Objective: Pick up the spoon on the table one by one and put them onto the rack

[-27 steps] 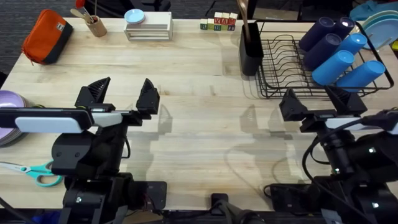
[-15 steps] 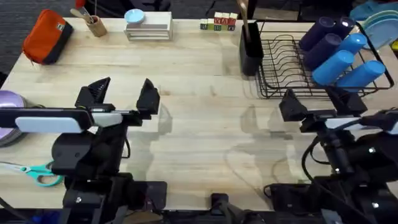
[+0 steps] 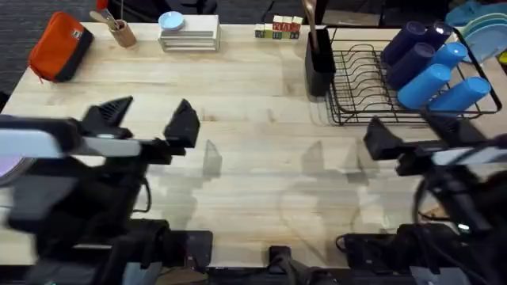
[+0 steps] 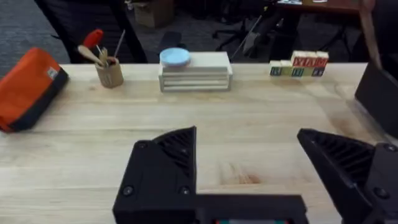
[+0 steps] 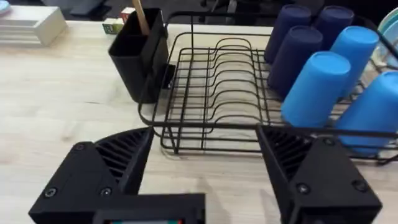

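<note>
The black wire rack (image 3: 372,83) stands at the table's (image 3: 253,166) far right, with its tall black utensil holder (image 3: 319,59) at its left end. A brown wooden spoon (image 3: 310,17) stands in that holder, handle up; it also shows in the right wrist view as the spoon (image 5: 140,15) in the holder (image 5: 140,59). My left gripper (image 3: 150,112) hangs open over the left half of the table with nothing between its fingers. My right gripper (image 3: 412,131) is open and empty just in front of the rack (image 5: 217,81). From the left wrist, my left gripper (image 4: 247,140) faces bare tabletop.
Several blue cups (image 3: 432,63) lie on the rack's right part, with plates (image 3: 483,28) behind them. Along the far edge are an orange pouch (image 3: 57,43), a cup of utensils (image 3: 120,30), a white tray stand (image 3: 188,33) and letter blocks (image 3: 277,30).
The left arm has risen toward the camera and shifted left, now large and blurred, covering the scissors. The right arm has shifted slightly right. Both grippers stay open.
</note>
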